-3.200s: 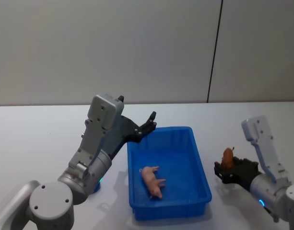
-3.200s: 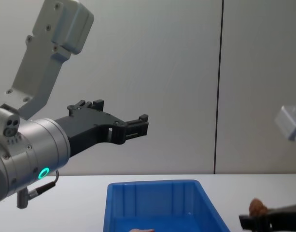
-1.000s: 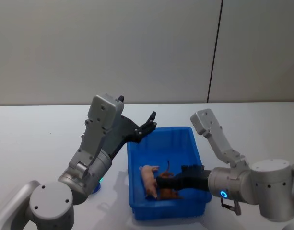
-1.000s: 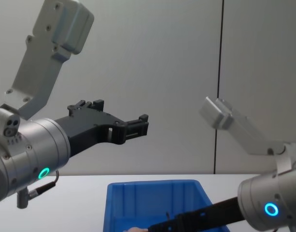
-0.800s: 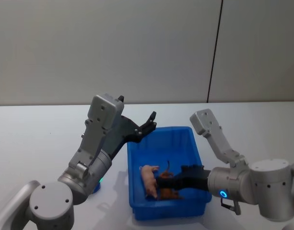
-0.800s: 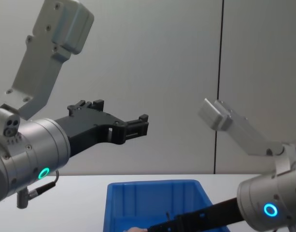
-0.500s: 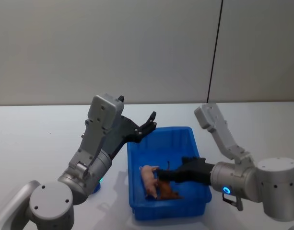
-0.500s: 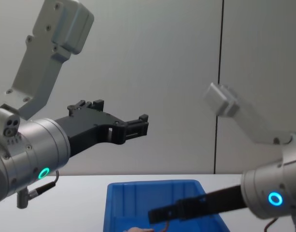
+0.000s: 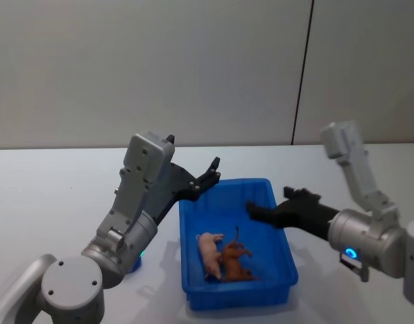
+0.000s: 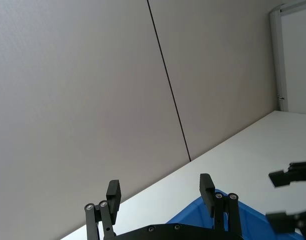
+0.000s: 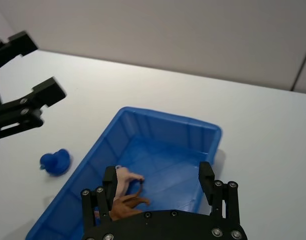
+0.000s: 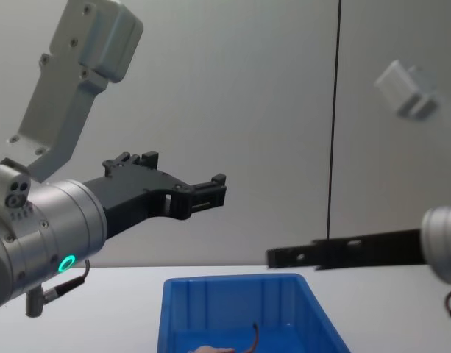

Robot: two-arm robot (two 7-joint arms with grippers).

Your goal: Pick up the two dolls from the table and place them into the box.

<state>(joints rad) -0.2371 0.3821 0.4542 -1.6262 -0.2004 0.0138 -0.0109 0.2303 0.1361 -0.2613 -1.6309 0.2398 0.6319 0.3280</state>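
A plain grey wall with one dark vertical seam [image 9: 301, 74] stands behind the white table [image 9: 44, 196]. The blue box [image 9: 237, 182] sits at lower centre of the head view, and both dolls lie on its floor, touching. The pink pig [image 9: 210, 253] is to the left and the reddish-brown figure [image 9: 235, 263] to the right, its thin tail curling upward.

The left gripper [image 9: 205, 177] hangs above the box's upper-left corner with its fingers apart and nothing between them. The right gripper [image 9: 269, 201] hovers over the right side of the box, clear of the dolls. Its own wrist view looks down at a slant between its spread fingers onto both dolls.

That same view adds a small blue toy [image 11: 55, 162] on the table outside the box at lower left. The chest view shows the two grippers from the side, the left well above the rim, the right near its height. Of the dolls it catches little more than the brown tail.
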